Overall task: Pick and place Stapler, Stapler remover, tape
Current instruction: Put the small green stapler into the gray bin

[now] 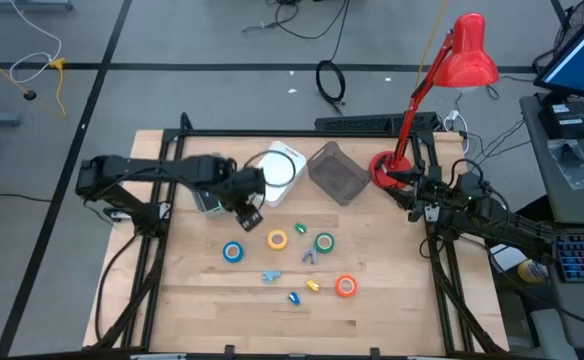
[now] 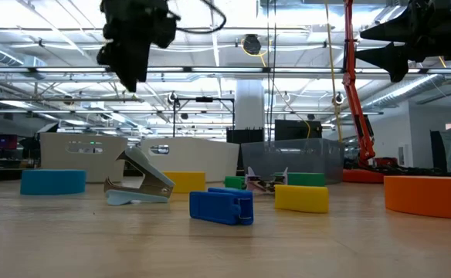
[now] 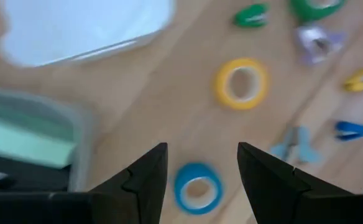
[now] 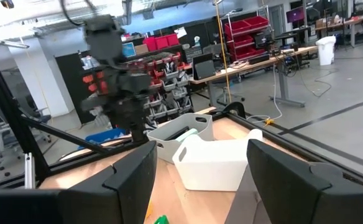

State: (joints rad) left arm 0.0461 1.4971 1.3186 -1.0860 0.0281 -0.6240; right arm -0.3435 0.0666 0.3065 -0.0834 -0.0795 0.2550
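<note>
Your left gripper (image 1: 249, 205) hangs released above the blue tape (image 1: 233, 252), with yellow (image 1: 277, 240), green (image 1: 324, 242) and orange (image 1: 346, 286) rolls lying mid-table, while your right gripper (image 1: 419, 195) waits released near the lamp (image 1: 452, 70).

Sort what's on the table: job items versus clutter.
Job items: blue tape roll, yellow tape roll, green tape roll, orange tape roll, light blue staple remover.
Clutter: red desk lamp, grey plastic bin, white bin.
</note>
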